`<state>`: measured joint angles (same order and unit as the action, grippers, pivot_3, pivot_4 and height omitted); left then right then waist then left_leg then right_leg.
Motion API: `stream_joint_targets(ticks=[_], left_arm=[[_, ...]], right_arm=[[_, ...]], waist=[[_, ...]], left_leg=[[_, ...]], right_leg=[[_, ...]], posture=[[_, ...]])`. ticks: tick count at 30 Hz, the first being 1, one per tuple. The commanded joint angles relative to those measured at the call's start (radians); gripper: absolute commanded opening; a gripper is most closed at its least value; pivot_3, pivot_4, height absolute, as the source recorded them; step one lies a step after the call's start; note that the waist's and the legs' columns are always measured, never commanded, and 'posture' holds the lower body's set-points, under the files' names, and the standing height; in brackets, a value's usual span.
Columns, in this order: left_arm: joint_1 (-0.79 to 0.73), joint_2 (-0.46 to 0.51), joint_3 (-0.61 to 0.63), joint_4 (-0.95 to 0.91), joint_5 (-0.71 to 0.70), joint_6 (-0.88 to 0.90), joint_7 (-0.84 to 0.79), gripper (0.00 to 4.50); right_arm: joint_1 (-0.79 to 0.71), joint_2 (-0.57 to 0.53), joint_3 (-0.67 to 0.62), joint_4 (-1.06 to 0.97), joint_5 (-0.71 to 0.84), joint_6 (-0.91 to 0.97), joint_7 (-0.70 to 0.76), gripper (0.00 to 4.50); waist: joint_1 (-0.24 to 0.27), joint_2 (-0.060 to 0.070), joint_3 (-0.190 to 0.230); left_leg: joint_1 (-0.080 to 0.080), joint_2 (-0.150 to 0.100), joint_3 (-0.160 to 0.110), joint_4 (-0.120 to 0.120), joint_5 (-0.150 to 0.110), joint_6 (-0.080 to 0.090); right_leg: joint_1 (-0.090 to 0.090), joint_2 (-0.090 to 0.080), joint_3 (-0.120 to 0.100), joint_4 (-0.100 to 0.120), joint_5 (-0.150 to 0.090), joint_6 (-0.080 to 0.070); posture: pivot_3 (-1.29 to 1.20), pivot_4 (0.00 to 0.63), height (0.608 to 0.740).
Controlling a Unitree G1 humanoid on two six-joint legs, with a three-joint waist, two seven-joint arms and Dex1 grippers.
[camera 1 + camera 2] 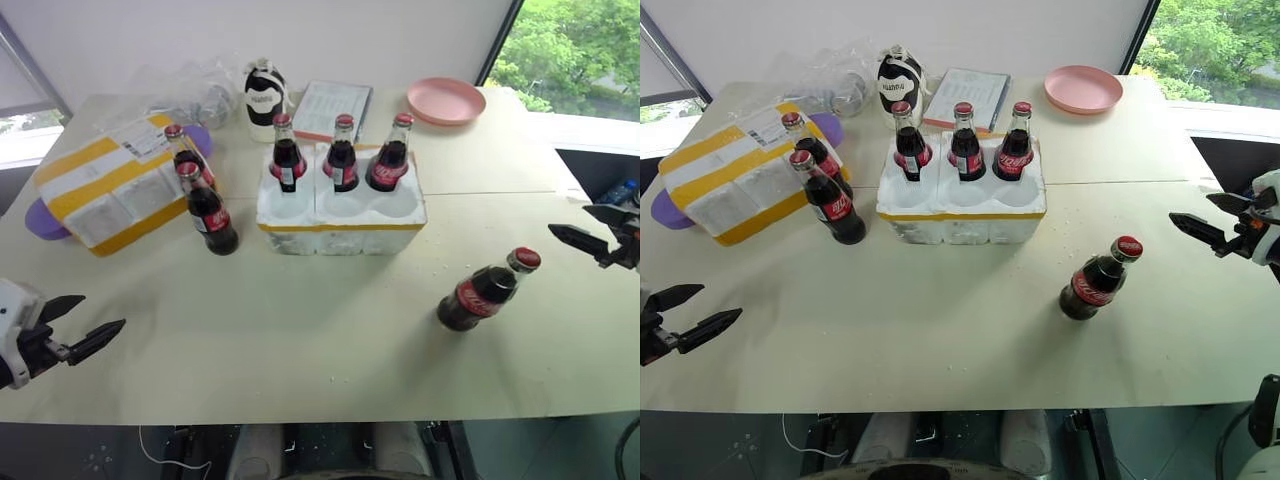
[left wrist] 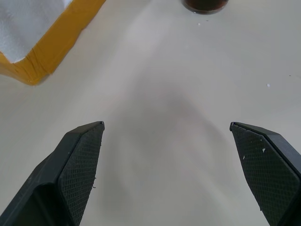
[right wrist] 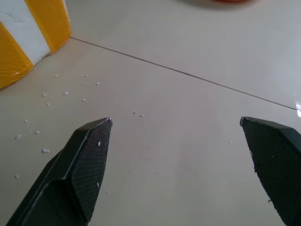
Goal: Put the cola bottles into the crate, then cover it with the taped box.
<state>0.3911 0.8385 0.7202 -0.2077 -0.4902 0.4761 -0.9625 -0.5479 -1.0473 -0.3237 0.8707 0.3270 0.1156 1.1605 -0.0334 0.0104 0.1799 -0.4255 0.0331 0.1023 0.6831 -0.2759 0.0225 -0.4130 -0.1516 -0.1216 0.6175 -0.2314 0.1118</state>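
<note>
Head-camera views: the crate [image 1: 341, 214], a low white foam block banded in yellow tape along its top rim, stands mid-table with three cola bottles [image 1: 343, 152] upright in its rear wells; the three front wells are vacant, presumably kept free for the remaining bottles. Two more bottles [image 1: 207, 207] stand on the table between the crate and the taped box [image 1: 108, 183], which lies left of them awaiting use as the cover. A sixth bottle [image 1: 486, 290] stands alone on the table toward the right, nearest the right gripper [image 1: 590, 229], which hangs empty with jaws spread wide. The left gripper [image 1: 78, 324] is likewise fully spread and empty at the near left edge. Left wrist view: textured black pads [image 2: 80, 165] flank bare matte tabletop; a taped foam corner [image 2: 47, 42] and what is probably a bottle base [image 2: 205, 4] lie ahead. Right wrist view: cross-hatched fingertips [image 3: 87, 165] stand apart over the table, strewn with foam crumbs, near a yellow-striped corner [image 3: 28, 42].
</note>
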Motion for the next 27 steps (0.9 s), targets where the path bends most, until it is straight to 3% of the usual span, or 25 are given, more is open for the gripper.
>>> stream_joint_targets(ticks=[1, 17, 27], left_arm=[[-0.006, 0.006, 0.012, 0.003, -0.006, -0.003, 0.000, 4.48], [-0.053, 0.014, 0.009, 0.037, -0.003, -0.003, 0.003, 4.48], [-0.167, 0.057, 0.030, 0.010, -0.161, 0.124, -0.031, 4.48]], right_arm=[[-0.026, -0.038, -0.026, 0.009, -0.001, -0.027, 0.005, 4.50], [-0.042, -0.039, -0.023, 0.047, -0.002, -0.014, 0.038, 4.50], [-0.127, -0.118, 0.011, -0.018, 0.006, 0.059, 0.198, 4.50]], waist=[[-0.001, 0.000, 0.000], [-0.006, 0.000, 0.000], [-0.007, 0.000, 0.000]], left_leg=[[0.000, 0.000, 0.000, 0.000, 0.000, 0.000], [0.000, 0.000, 0.001, 0.000, 0.000, 0.000], [0.000, 0.000, 0.002, 0.000, 0.000, 0.000]], right_leg=[[0.000, 0.000, 0.000, 0.000, 0.000, 0.000], [-0.001, 0.000, 0.001, 0.000, 0.000, 0.000], [-0.001, 0.000, 0.002, 0.002, 0.000, 0.000]], posture=[[0.00, 0.150, 0.740], [0.00, 0.150, 0.740], [0.00, 0.150, 0.740]])
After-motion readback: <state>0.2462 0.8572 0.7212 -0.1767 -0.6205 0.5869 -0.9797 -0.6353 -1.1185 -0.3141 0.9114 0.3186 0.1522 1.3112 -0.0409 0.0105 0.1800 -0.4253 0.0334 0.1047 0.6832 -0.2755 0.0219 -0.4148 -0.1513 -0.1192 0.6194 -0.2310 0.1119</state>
